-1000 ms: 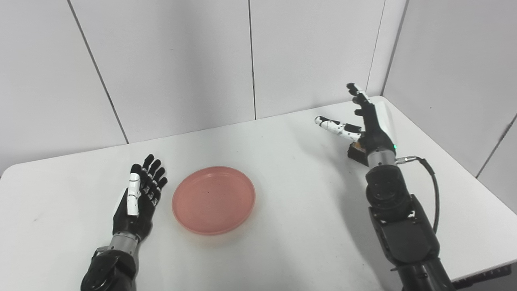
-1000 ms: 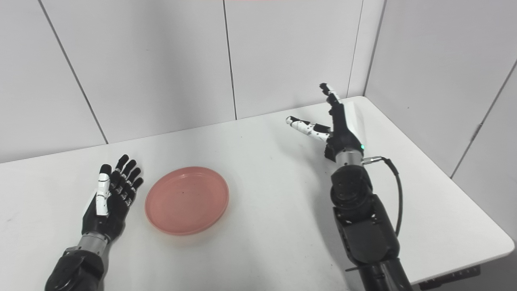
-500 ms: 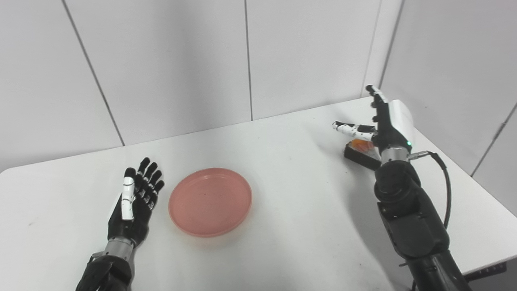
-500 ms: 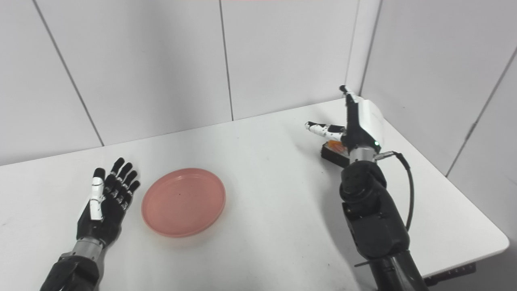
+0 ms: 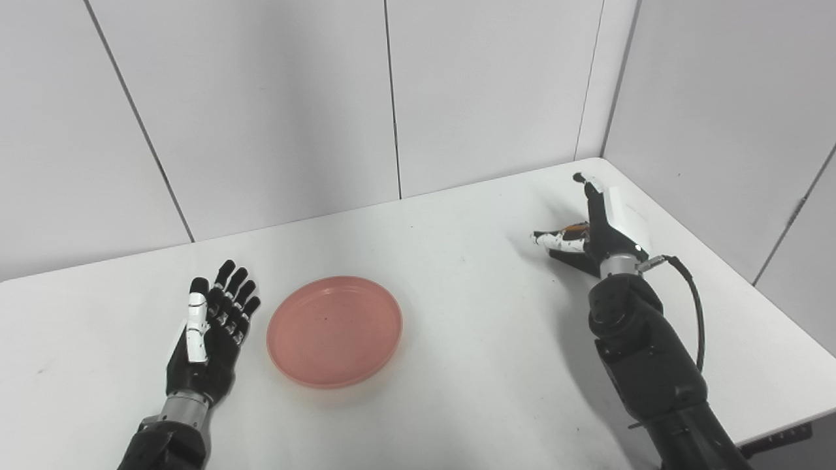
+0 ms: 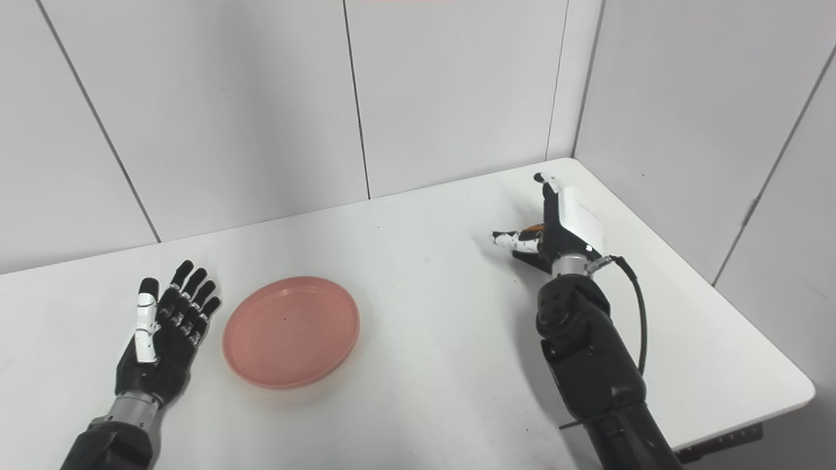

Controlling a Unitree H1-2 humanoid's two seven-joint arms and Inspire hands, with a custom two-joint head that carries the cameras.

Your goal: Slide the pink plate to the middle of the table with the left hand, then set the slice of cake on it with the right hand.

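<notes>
- Two hands over a white table.
- Left hand: palm up, fingers spread, empty, just left of the pink plate.
- Right hand: fingers apart around the slice of cake, far right; contact unclear.
- No legible writing.

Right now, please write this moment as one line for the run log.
left hand: open, beside plate, not touching | plate: empty, left of centre | right hand: around cake, grip unclear | cake: mostly hidden
</notes>
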